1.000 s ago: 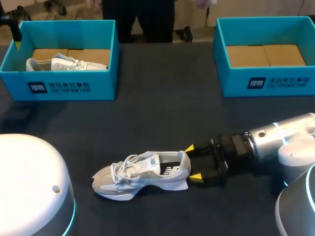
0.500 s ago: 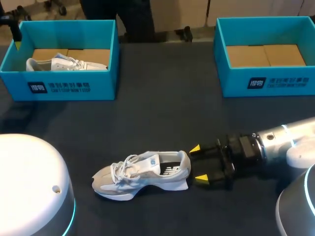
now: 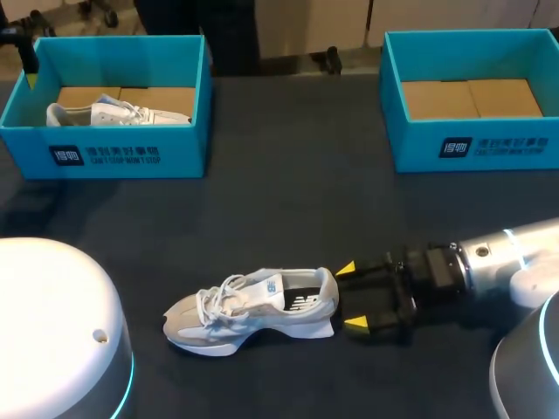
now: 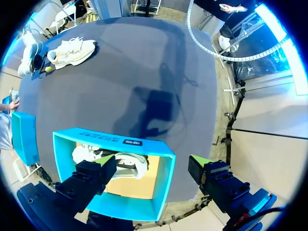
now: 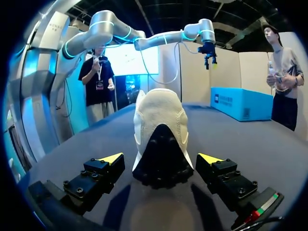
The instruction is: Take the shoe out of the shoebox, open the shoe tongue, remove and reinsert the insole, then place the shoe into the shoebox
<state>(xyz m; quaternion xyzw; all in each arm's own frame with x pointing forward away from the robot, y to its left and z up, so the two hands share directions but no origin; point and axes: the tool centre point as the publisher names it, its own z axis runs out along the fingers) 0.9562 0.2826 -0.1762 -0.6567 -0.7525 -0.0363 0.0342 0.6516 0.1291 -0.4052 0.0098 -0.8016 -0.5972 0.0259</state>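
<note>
shoe [image 3: 253,310]: on counter [image 3: 288,201], heel just ahead of right end effector [image 3: 350,297]
second shoe [image 3: 105,111]: in shoebox [image 3: 105,155], under left end effector [image 4: 150,162]

A dark table [image 3: 288,201] carries a teal box [image 3: 105,155] at its far left, holding a white shoe [image 3: 113,112] on brown cardboard [image 3: 162,96].

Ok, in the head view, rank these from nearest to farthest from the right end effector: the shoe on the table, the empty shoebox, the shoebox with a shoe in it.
1. The shoe on the table: its heel lies just ahead of the right end effector.
2. The empty shoebox: at the table's far right.
3. The shoebox holding a shoe: at the far left.
</note>
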